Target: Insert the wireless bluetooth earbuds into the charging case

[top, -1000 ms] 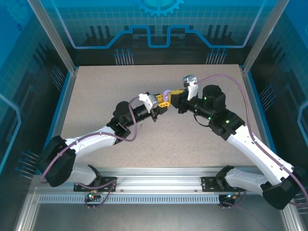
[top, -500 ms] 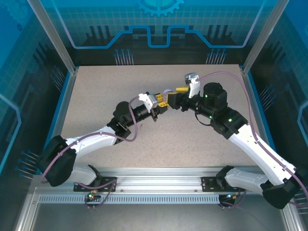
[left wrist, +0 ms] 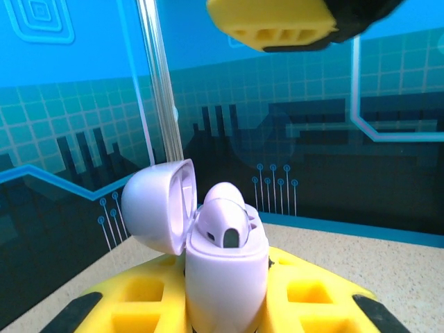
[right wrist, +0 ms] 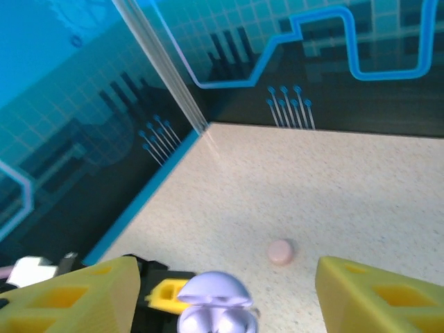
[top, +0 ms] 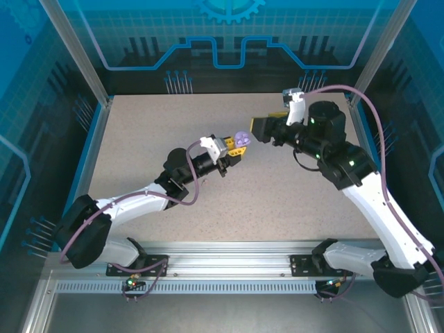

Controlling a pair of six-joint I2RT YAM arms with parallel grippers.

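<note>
Left gripper (top: pixel 234 143) clamps the open purple case (top: pixel 242 137); right gripper (top: pixel 262 130) at 2 o'clock gapes empty. Tilting could spill the bud (left wrist: pixel 223 220).

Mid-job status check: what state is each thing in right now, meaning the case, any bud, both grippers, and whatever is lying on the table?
purple charging case: upright, lid open, clamped between the left jaws
earbud: seated in the case, top poking out
left gripper: shut on the case
right gripper: jaws open, empty, apart from the case
small pink round item: lying on the table, too small to tell more
</note>
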